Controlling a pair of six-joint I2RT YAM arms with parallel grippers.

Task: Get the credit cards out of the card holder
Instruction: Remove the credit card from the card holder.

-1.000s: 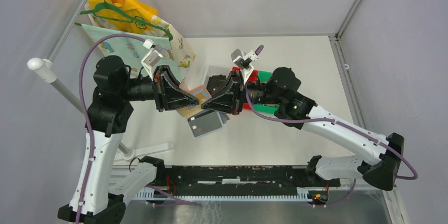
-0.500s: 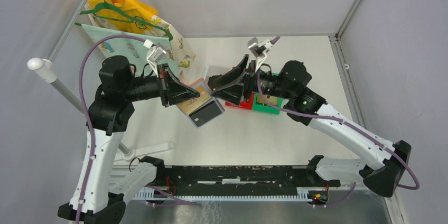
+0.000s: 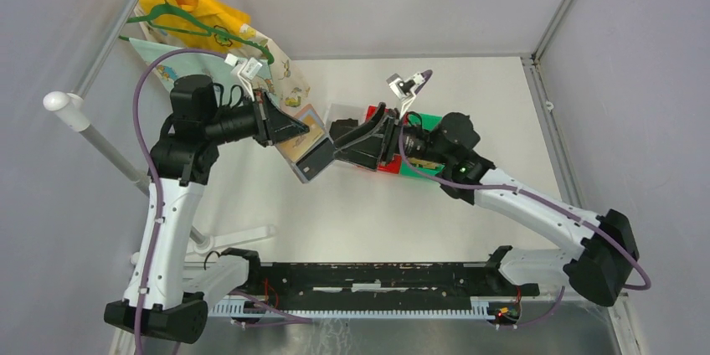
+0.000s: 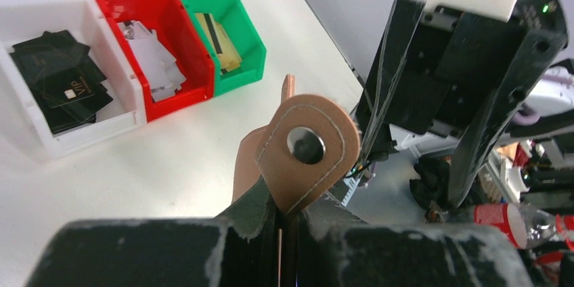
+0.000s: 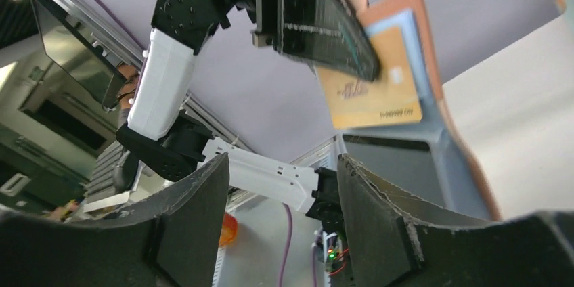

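My left gripper (image 3: 295,134) is shut on the reddish-brown card holder (image 3: 311,152) and holds it open above the table. In the left wrist view its snap tab (image 4: 308,148) sticks up out of the left gripper (image 4: 292,216). In the right wrist view, a gold credit card (image 5: 369,87) sits in the holder's light blue pocket (image 5: 433,131), above a black card in the next pocket (image 5: 396,165). My right gripper (image 3: 339,144) stands open just right of the holder, with nothing between its fingers (image 5: 203,192).
Behind the grippers stand three small bins in a row. The white bin (image 4: 34,135) holds black cards, the red bin (image 4: 193,47) white cards, and the green bin (image 4: 250,33) a gold card. A clothes rack (image 3: 100,79) with hangers stands at far left.
My right gripper went from shut to open, backed off a little to the right and stayed near the holder. The left arm drew the card holder back and to the left.
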